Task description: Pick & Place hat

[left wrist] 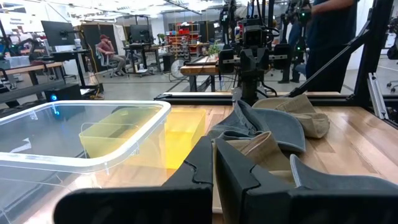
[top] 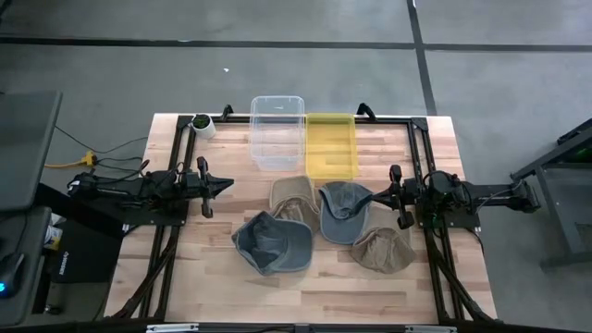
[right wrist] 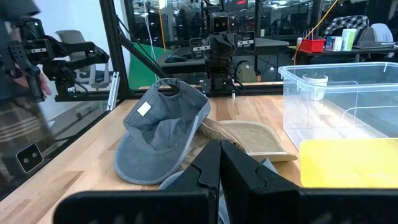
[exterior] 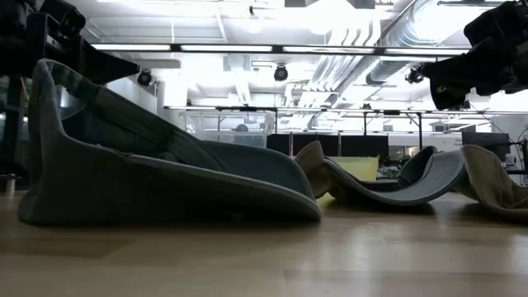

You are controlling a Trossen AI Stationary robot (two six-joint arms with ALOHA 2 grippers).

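Observation:
Four caps lie bunched mid-table in the high view: a tan cap [top: 294, 196], a grey cap [top: 344, 211] overlapping it, a second grey cap [top: 272, 243] lying inside-up toward the near edge, and a second tan cap [top: 384, 249]. My left gripper [top: 227, 184] hovers shut to the left of the pile, pointing at it. My right gripper [top: 375, 197] is shut and hangs above the right edge of the first grey cap. In the low view both grippers [exterior: 74, 41] [exterior: 462, 74] hang well above the tabletop. Neither touches a cap.
A clear plastic bin [top: 277, 132] and a yellow bin [top: 330, 146] stand side by side at the far edge, behind the caps. A small white cup [top: 202, 124] sits at the far left corner. Black frame rails run along the table's left, right and far sides.

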